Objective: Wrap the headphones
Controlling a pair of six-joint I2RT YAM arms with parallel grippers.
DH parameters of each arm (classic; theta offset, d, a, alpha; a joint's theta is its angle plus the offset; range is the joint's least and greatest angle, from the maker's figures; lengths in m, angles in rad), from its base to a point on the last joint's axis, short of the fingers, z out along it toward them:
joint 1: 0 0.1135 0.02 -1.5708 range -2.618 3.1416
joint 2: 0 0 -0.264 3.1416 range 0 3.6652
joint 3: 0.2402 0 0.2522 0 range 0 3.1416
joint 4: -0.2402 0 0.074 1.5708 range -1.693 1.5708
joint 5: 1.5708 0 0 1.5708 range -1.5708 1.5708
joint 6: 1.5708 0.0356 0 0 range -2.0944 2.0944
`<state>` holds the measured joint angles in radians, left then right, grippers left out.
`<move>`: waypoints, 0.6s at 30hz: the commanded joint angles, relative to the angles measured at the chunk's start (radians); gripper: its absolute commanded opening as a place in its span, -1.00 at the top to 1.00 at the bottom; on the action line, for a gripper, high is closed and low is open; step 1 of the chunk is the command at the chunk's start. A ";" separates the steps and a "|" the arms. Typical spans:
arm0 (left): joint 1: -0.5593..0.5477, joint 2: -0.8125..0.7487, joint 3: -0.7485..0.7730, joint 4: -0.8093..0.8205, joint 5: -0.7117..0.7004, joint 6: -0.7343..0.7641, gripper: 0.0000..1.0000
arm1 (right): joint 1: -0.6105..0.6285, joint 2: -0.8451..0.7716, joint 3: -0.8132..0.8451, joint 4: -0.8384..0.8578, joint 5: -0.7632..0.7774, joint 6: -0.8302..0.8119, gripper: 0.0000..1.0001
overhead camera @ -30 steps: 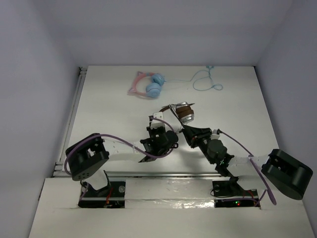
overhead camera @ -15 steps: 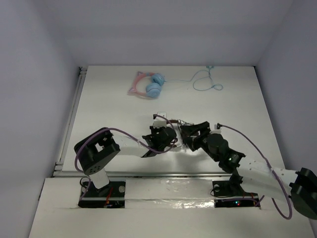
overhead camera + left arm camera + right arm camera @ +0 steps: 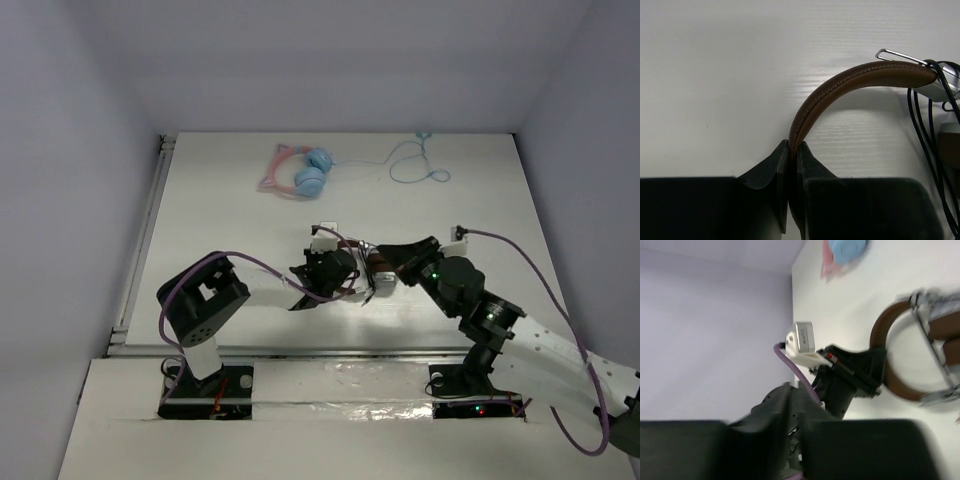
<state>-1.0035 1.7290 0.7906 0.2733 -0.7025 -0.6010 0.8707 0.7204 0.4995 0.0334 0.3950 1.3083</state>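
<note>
Headphones (image 3: 850, 80) mid-table, headband pinched in left gripper (image 3: 792, 149).
Left jaws are closed to a sliver on the headband (image 3: 812, 107), gripping it near its middle; from there the band arcs up and right to a silver slider (image 3: 896, 54). Right gripper (image 3: 385, 263) sits just right of the headphones, tips toward them; its wrist view is blurred, but its jaws are nearly closed. Bare table (image 3: 220, 220) lies to the left and beyond. Cat-ear headphones (image 3: 300, 172) lie well apart near the far edge, and the near edge is close behind both grippers. The band is brown with a stitched rim. Thin black cable (image 3: 929, 135) runs in several strands down past the slider end.
</note>
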 commanded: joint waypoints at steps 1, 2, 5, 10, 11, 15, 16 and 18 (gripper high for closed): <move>0.039 -0.034 0.058 -0.005 -0.023 0.036 1.00 | 0.002 -0.102 0.111 -0.162 0.197 -0.144 0.90; 0.039 -0.037 0.064 -0.009 -0.028 0.040 0.93 | 0.002 -0.119 0.123 -0.180 0.220 -0.202 0.92; 0.039 -0.077 0.062 -0.014 -0.055 0.058 0.29 | 0.002 -0.186 0.166 -0.266 0.291 -0.295 0.94; 0.039 -0.233 0.050 -0.032 -0.083 0.084 -0.56 | 0.002 -0.286 0.234 -0.403 0.403 -0.371 0.63; 0.039 -0.255 0.053 -0.042 -0.086 0.086 -0.64 | 0.002 -0.324 0.238 -0.408 0.406 -0.401 0.51; 0.039 -0.429 0.052 -0.082 -0.048 0.066 -0.86 | 0.002 -0.393 0.296 -0.455 0.389 -0.452 -0.33; 0.039 -0.472 0.039 -0.080 -0.002 0.063 -0.90 | 0.002 -0.400 0.309 -0.473 0.384 -0.461 -0.57; 0.039 -0.599 0.027 -0.075 0.044 0.052 -0.95 | 0.002 -0.410 0.359 -0.497 0.378 -0.494 -0.71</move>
<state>-0.9665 1.2839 0.8211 0.1986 -0.7086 -0.5392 0.8707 0.3283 0.7769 -0.4068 0.7376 0.8951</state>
